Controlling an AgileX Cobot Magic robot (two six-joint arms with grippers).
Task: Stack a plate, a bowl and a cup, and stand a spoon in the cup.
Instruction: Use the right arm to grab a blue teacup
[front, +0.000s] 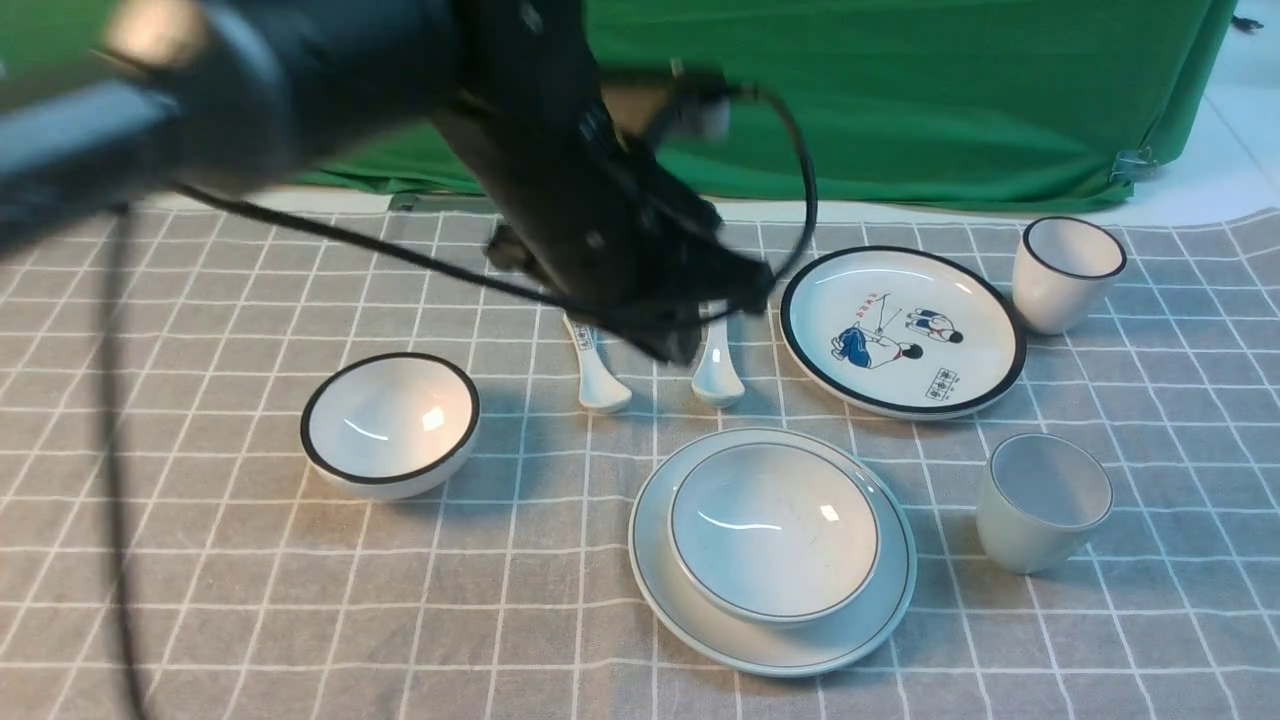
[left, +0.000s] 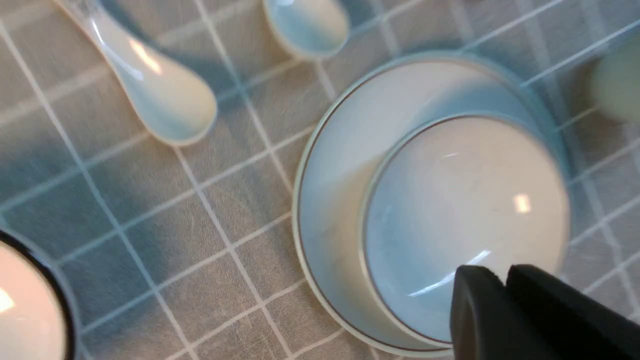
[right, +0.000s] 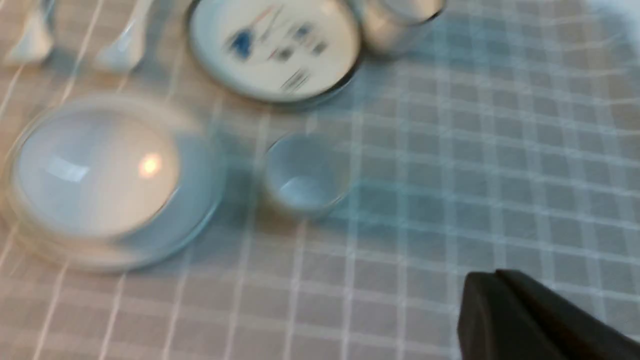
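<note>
Since bowl (front: 775, 530) is sitting on plate (front: 648, 550), cup (front: 1040, 505) is going next; L & R jaws are pressing together, empty, so R is needing to spread wide, gripping cup wall upright.

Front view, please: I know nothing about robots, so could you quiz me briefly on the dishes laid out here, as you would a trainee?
1. True or false: the thin-rimmed bowl sits in the plain plate.
2. Where is the pale cup? A in the bowl; B upright on the cloth, to the plain plate's right; C lying on its side.
3. Besides the plain spoon, how many other spoons lie on the cloth?
Key: 1 true; 2 B; 3 one, the marked spoon.
</note>
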